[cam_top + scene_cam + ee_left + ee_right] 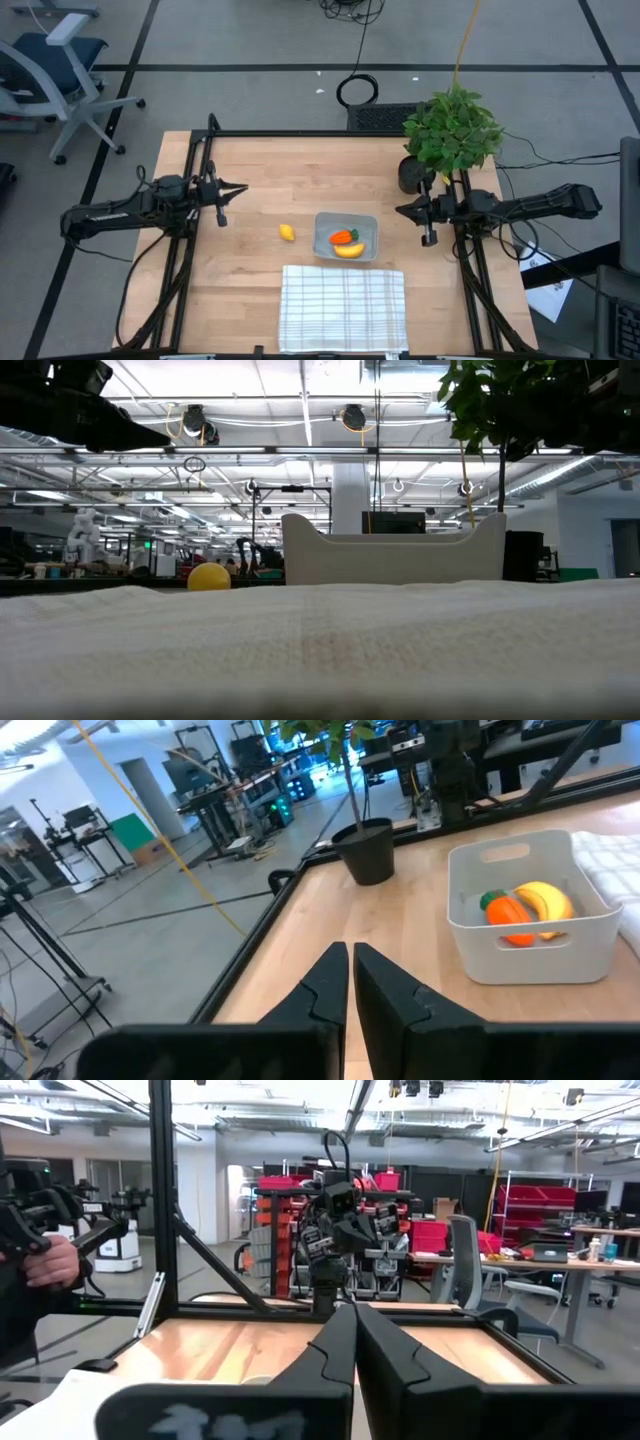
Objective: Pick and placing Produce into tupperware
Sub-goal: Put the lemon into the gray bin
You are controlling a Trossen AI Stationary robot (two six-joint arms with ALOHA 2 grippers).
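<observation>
A pale wood table (260, 180) framed in black rails stands on a grey floor crossed by dark lines, with an office chair (55, 70) off its far left corner and a coiled cable (357, 91) behind it. Near the middle sits the tupperware (346, 237), holding the carrot (343, 237) and the banana (349, 250) side by side; the round yellow fruit (287, 232) lies on bare wood just to the container's left, apart from it. A white checked cloth (343, 307) is spread at the front edge, just before the container. A potted plant (450, 130) stands at the far right. The left gripper (222, 196) hangs over the table's left side, well clear of the fruit, jaws pressed together on nothing. The right gripper (427, 218) hangs right of the container, near the plant pot, jaws likewise clenched and empty. Beyond the table lie a wide workshop with ceiling lights, red bins (440, 1235), benches, and a person's hand (50, 1260) at the edge.
</observation>
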